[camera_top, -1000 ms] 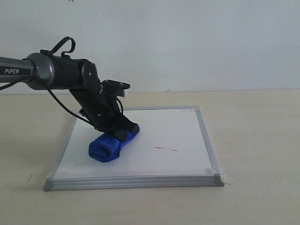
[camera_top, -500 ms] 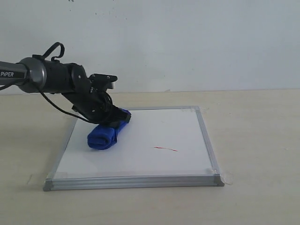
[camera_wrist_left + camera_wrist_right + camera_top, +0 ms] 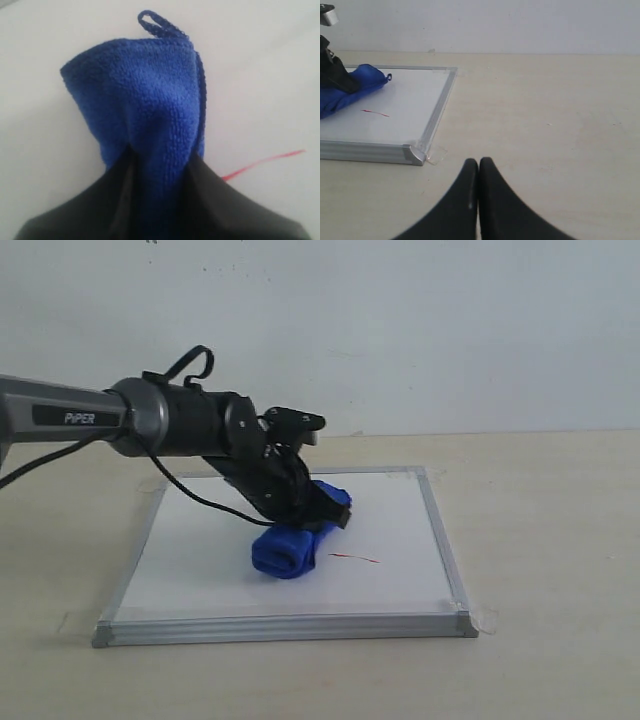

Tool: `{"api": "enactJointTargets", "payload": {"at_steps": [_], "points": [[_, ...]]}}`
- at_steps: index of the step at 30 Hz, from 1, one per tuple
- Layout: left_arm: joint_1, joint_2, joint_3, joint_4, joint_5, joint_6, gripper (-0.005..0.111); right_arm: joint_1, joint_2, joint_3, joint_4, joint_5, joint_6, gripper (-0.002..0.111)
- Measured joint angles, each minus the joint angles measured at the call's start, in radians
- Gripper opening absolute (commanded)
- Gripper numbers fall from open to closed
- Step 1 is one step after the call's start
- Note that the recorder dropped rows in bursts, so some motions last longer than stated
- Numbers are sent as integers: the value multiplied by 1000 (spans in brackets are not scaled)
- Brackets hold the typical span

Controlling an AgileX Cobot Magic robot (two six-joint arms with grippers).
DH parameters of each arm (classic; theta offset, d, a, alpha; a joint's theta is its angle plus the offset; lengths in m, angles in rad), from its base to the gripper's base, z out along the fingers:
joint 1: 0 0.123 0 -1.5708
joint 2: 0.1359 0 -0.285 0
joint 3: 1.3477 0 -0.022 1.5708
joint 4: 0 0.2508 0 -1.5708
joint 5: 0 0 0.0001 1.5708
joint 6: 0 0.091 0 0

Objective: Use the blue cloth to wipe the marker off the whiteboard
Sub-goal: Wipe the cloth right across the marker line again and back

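The whiteboard (image 3: 200, 550) lies flat on the beige table. The blue cloth (image 3: 285, 548) rests on it near the middle, a rolled fuzzy towel. My left gripper (image 3: 322, 510) is shut on the cloth's far end; in the left wrist view the black fingers (image 3: 235, 205) pinch the blue cloth (image 3: 150, 110) between them. The marker (image 3: 356, 558), a thin red line, lies just right of the cloth's near end, and its marker (image 3: 265, 162) line shows beside the fingers. My right gripper (image 3: 478, 162) is shut and empty above bare table, right of the whiteboard (image 3: 410, 107).
A pale wall rises behind the table. A bit of clear tape (image 3: 486, 619) sits at the board's near right corner. The left arm (image 3: 120, 420) reaches in from the left over the board's middle.
The left gripper has swept the blue cloth rightward across the board, after first drawing it back to the left. The cloth now lies right beside the red line. The right gripper has stayed put.
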Motion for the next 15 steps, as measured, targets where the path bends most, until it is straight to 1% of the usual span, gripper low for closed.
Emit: {"api": "enactJointTargets", "payload": {"at_steps": [3, 5, 8, 11, 15], "points": [[-56, 0, 0, 0, 4, 4, 4, 0, 0, 0, 0, 0, 0, 0], [-71, 0, 0, 4, 5, 12, 4, 0, 0, 0, 0, 0, 0, 0], [-72, -2, 0, 57, 8, 3, 4, 0, 0, 0, 0, 0, 0, 0], [-40, -3, -6, 128, 28, -80, 4, 0, 0, 0, 0, 0, 0, 0], [47, -4, -19, 227, 77, -199, 4, 0, 0, 0, 0, 0, 0, 0]]}}
